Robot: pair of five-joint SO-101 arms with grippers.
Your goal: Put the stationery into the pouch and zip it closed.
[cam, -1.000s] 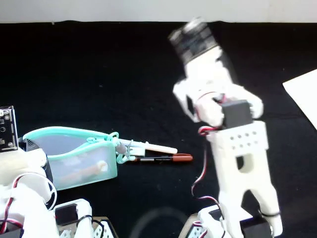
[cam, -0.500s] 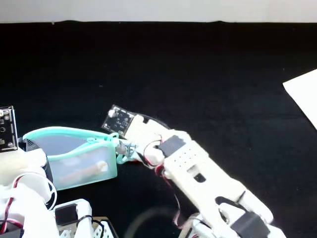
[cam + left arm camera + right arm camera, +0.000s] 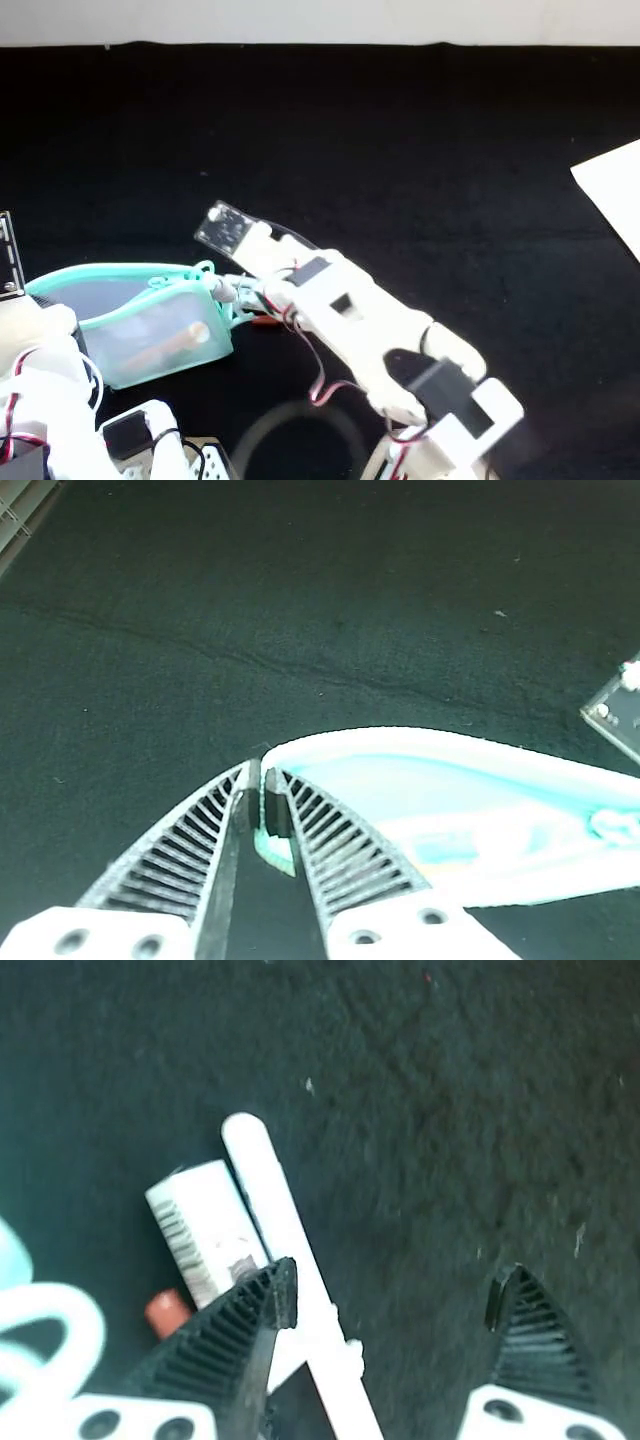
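Pouch [image 3: 150, 335] at near left of desk [image 3: 420, 150], mouth along the far side; left pincer [image 3: 262, 805] clamped shut on its left-end rim, right pincer [image 3: 395, 1285] wide open, empty, over white pen [image 3: 262, 1200] and labelled marker [image 3: 200, 1230] just right of the mouth. Risk (judgement): pen lies against one finger, off-centre, so closing may catch both pieces or flick the pen away. Right wrist view gives that offset, where the high view has the arm lying across the pen; left wrist view gives the rim clamp
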